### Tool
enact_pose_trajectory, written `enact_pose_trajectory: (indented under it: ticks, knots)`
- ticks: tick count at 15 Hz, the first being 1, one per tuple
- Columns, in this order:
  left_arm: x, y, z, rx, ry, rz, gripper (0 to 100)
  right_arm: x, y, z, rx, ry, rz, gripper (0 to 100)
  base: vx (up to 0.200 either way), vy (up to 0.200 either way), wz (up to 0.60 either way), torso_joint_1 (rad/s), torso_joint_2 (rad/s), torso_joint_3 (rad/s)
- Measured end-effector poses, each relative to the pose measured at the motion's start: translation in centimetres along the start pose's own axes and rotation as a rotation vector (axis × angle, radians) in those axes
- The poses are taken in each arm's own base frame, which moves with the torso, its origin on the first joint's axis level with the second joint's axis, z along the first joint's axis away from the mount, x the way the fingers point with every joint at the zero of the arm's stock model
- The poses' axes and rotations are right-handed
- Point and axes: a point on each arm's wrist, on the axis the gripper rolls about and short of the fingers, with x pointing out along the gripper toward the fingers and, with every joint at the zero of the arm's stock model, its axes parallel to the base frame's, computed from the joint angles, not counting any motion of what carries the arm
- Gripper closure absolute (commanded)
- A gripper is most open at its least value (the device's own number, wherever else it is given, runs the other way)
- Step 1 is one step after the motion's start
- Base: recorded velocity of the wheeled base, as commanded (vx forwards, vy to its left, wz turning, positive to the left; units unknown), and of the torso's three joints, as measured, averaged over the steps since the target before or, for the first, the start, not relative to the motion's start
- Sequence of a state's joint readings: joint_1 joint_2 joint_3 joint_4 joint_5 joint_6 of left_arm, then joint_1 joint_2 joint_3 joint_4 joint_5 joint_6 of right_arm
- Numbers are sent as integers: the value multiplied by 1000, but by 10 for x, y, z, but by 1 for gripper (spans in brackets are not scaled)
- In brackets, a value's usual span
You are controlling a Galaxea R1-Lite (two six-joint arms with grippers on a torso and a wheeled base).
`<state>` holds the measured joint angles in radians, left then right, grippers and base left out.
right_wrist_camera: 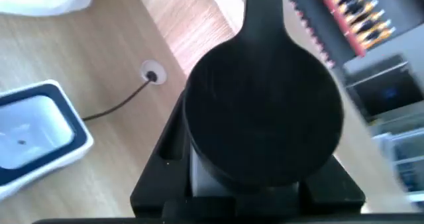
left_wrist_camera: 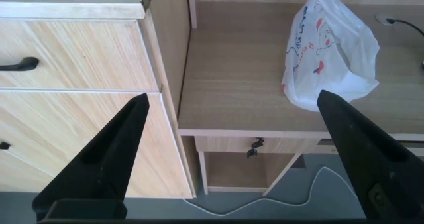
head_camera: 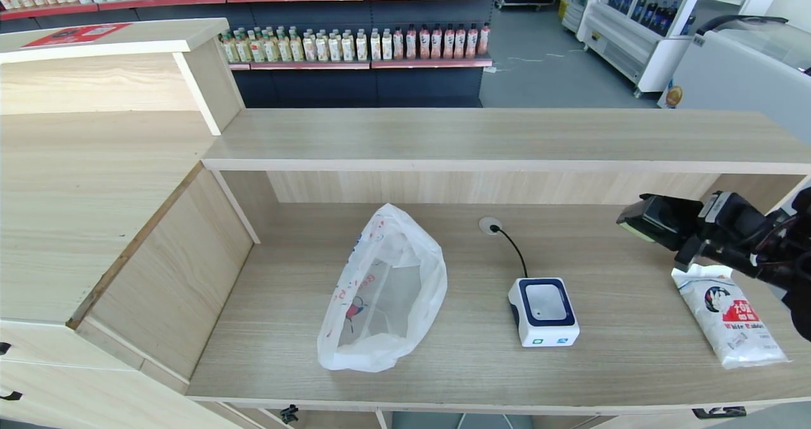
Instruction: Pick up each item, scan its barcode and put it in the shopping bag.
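**Dark item in the claw, scan comes next**

The tabletop [head_camera: 633,353] carries the shopping bag [head_camera: 383,289], which lies near the scanner [head_camera: 543,312] on its left. A white candy pack [head_camera: 728,318] lies well to the scanner's right. Above and right of the scanner, the right claw [head_camera: 665,229] is clenched around a dark round item [right_wrist_camera: 265,111]. It should, I think, bring the barcode slowly over the scanner's window. The left claw [left_wrist_camera: 232,98] hangs released, to the left of the bag.

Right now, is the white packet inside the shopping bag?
No, the white packet lies on the counter, far to the right of the shopping bag.
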<state>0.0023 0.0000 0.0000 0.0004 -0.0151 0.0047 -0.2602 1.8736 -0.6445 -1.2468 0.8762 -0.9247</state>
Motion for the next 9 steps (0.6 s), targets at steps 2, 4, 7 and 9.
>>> enact_pose_trajectory:
  ticks: [2,4,7,9]
  knots:
    - [0,0,0,0,0,0,0,-10,-7,25,-261,-19,-28,100,0,0,0,0,0,0]
    - [0,0,0,0,0,0,0,-21,-10,50,-448,-41,-59,100,0,0,0,0,0,0]
    - [0,0,0,0,0,0,0,-42,-29,97,-817,-106,-229,100,0,0,0,0,0,0]
    - [0,0,0,0,0,0,0,-55,-33,130,-1053,-159,-353,100,0,0,0,0,0,0]
